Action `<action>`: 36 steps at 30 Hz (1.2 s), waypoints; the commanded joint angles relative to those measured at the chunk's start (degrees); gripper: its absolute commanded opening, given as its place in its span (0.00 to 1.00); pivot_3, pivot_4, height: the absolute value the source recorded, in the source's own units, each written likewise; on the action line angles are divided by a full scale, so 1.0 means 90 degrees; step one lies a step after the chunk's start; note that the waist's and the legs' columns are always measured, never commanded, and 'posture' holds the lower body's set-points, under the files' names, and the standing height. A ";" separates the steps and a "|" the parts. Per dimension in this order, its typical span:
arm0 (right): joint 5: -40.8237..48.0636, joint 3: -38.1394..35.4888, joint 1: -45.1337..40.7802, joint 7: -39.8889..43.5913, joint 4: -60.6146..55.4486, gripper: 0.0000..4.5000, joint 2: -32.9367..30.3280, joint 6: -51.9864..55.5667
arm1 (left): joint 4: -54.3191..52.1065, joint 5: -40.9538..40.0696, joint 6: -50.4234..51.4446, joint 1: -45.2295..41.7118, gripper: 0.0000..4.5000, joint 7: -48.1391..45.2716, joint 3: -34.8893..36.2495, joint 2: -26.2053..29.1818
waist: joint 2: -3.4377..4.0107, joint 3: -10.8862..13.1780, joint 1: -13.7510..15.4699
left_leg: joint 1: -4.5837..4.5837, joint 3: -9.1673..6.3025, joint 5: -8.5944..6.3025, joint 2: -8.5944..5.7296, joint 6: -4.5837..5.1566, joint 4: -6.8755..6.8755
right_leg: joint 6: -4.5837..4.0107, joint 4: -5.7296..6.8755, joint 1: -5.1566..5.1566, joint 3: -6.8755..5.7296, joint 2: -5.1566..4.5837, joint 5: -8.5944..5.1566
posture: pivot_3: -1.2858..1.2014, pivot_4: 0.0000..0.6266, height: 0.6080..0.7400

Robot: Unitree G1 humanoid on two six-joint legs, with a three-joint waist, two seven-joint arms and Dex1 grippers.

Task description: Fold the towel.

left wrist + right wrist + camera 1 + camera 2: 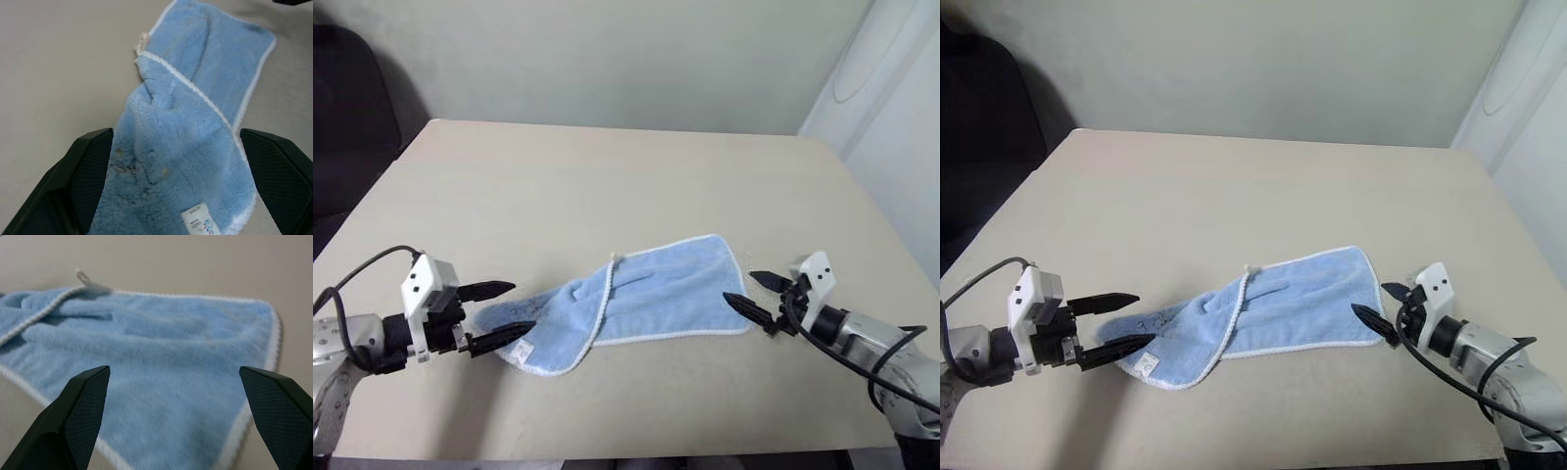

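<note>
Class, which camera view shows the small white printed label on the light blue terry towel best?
The left wrist view: the small white printed label faces the camera on the light blue terry towel. Both eye views show it as a tiny white patch; the right wrist view shows towel cloth and trim.

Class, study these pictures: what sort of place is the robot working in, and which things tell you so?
Probably a plain indoor workroom or test room: a bare beige table against a blank pale wall, with a dark chair beside it. On the table lies a light blue towel.
</note>
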 commanded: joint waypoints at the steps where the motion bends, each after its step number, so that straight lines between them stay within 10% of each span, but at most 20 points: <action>1: 0.0158 -0.0328 -0.0098 0.0082 -0.0182 0.99 -0.0188 0.0023 | -0.0256 -0.0122 -0.0066 -0.0023 1.00 -0.0032 0.0062 -0.0009 | 0.0001 0.0001 -0.0004 | 0.0000 0.0000 0.0000 0.0000 0.0000 0.0000 | 0.0000 0.0000 0.0000 0.0000 0.0000 0.0000 | 0.52 0.24 1.00; 18: 0.0054 -0.0421 -0.0173 0.0357 0.0218 0.99 -0.0550 0.0129 | -0.0728 0.0235 -0.0365 0.0168 1.00 0.0239 -0.0707 -0.0362 | -0.0002 -0.0016 -0.0006 | -0.0006 0.0003 -0.0001 0.0004 -0.0001 0.0002 | -0.0014 0.0006 -0.0014 0.0003 0.0003 0.0009 | 0.52 0.24 1.00; 36: -0.0131 -0.0110 -0.0066 -0.0042 0.0113 0.99 0.0128 -0.0171 | 0.0218 0.1534 -0.2140 -0.0313 1.00 -0.1487 -0.1751 0.0846 | 0.0011 -0.0026 0.0017 | 0.0002 -0.0005 -0.0016 0.0005 0.0000 0.0002 | -0.0047 0.0006 -0.0022 0.0004 0.0004 0.0029 | 0.52 0.24 1.00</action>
